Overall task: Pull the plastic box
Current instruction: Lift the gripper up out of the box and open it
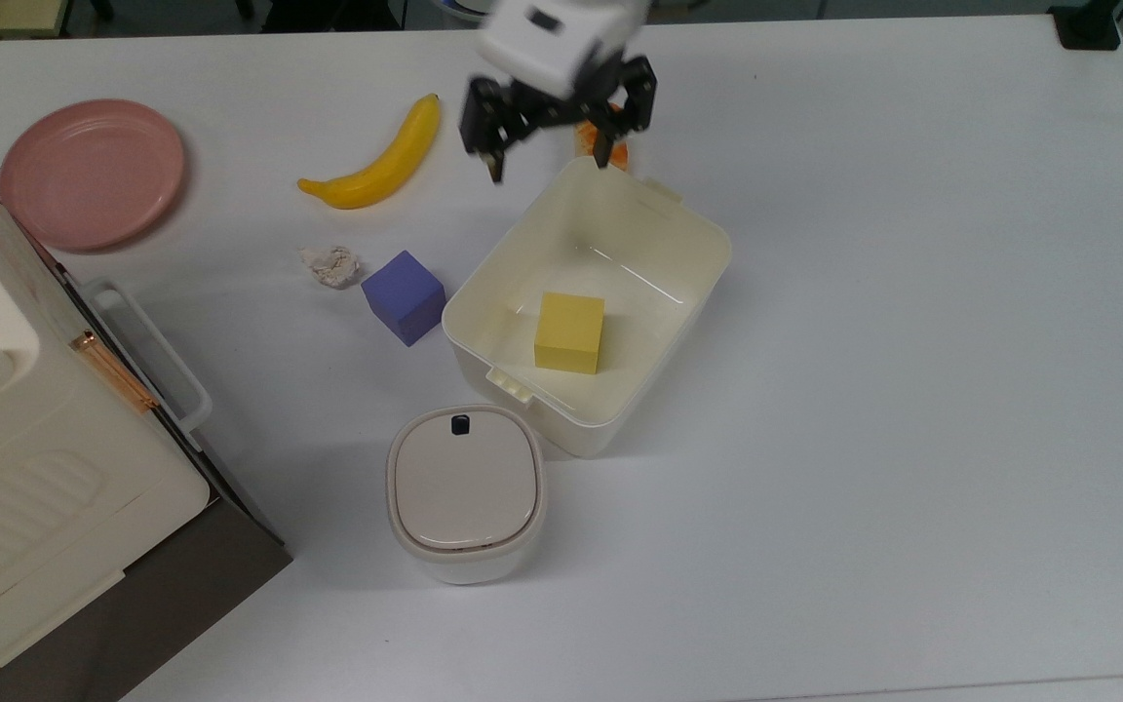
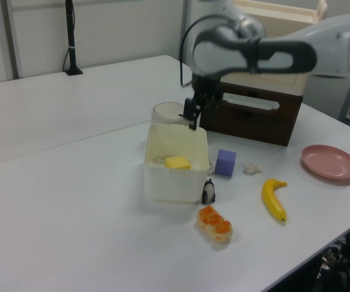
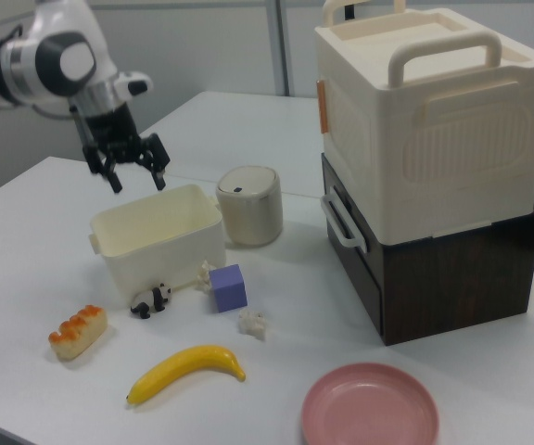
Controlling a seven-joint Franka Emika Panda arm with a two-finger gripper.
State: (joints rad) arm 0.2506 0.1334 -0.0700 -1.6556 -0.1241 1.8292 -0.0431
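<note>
On the white table (image 1: pixel 912 390), the plastic box (image 1: pixel 693 292) holds a yellow block (image 1: pixel 569 332).

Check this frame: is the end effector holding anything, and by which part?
Nothing is held. The end effector is open above the plastic box, clear of its rim.

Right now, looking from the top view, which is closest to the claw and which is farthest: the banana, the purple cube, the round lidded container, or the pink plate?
Measured from the claw, open above the table's far side:
1. Banana, just to the top view's left.
2. Purple cube, lower left, beside the plastic box.
3. Lidded container, near the bottom.
4. Pink plate, far left.
</note>
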